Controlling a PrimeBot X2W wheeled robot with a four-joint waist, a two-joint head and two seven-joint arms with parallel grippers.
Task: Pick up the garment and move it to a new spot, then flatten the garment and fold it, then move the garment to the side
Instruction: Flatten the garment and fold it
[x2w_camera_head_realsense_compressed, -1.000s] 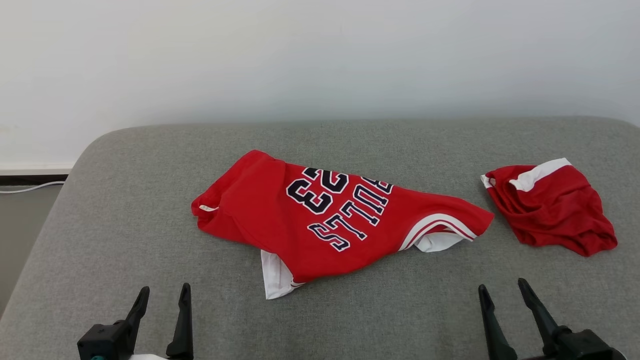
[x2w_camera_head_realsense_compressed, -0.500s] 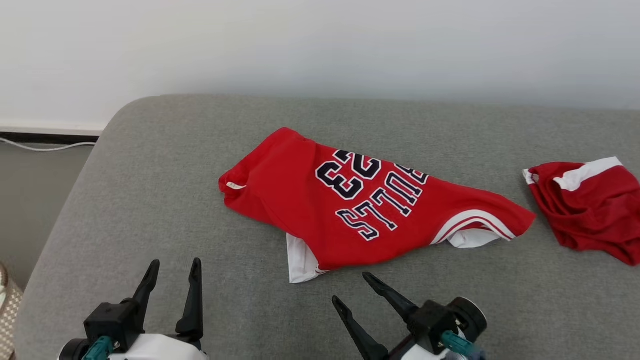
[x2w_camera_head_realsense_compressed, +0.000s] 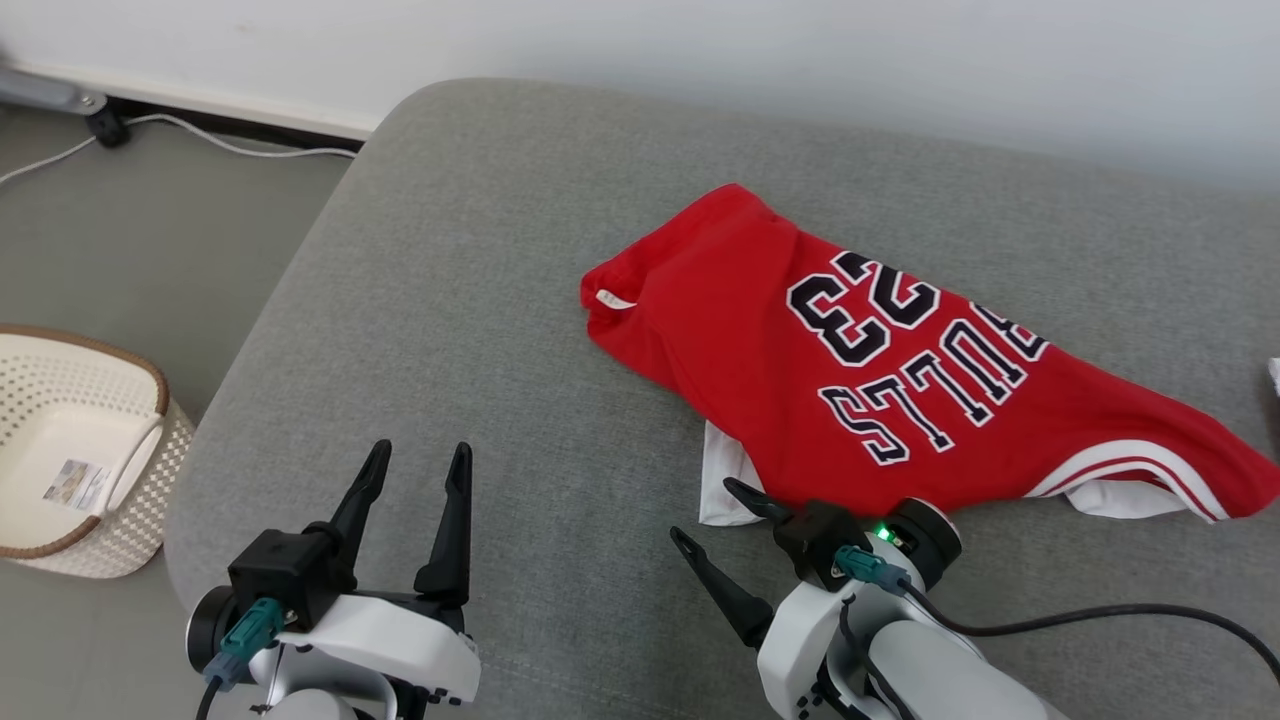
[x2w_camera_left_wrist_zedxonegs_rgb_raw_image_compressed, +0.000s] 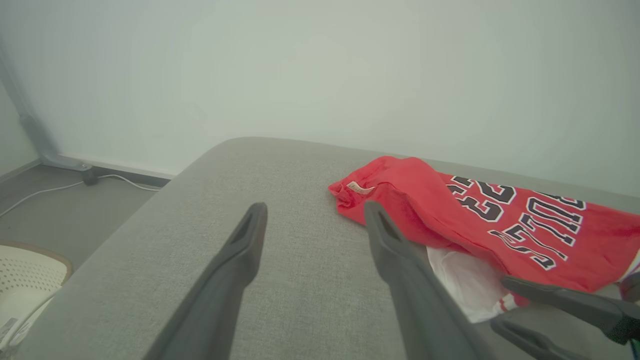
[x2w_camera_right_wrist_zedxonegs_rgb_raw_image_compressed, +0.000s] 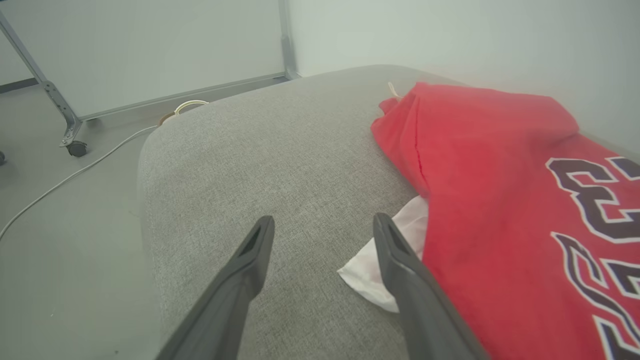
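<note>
The red jersey (x2w_camera_head_realsense_compressed: 720, 330), lettered "BULLS 23" in dark, white-edged characters, is lying rumpled on the grey cushion (x2w_camera_head_realsense_compressed: 480, 300), with white lining being shown at its near edge. The right gripper (x2w_camera_head_realsense_compressed: 702, 509) is being held wide open and empty just beside that lining. The left gripper (x2w_camera_head_realsense_compressed: 421, 450) is being held open, empty, well apart.

I see left end effector (x2w_camera_head_realsense_compressed: 421, 450), right end effector (x2w_camera_head_realsense_compressed: 704, 509): black tapered fingers (x2w_camera_head_realsense_compressed: 452, 520), white housings (x2w_camera_head_realsense_compressed: 390, 640), teal connectors (x2w_camera_head_realsense_compressed: 250, 628) behind; right trails black cable (x2w_camera_head_realsense_compressed: 1100, 612).
</note>
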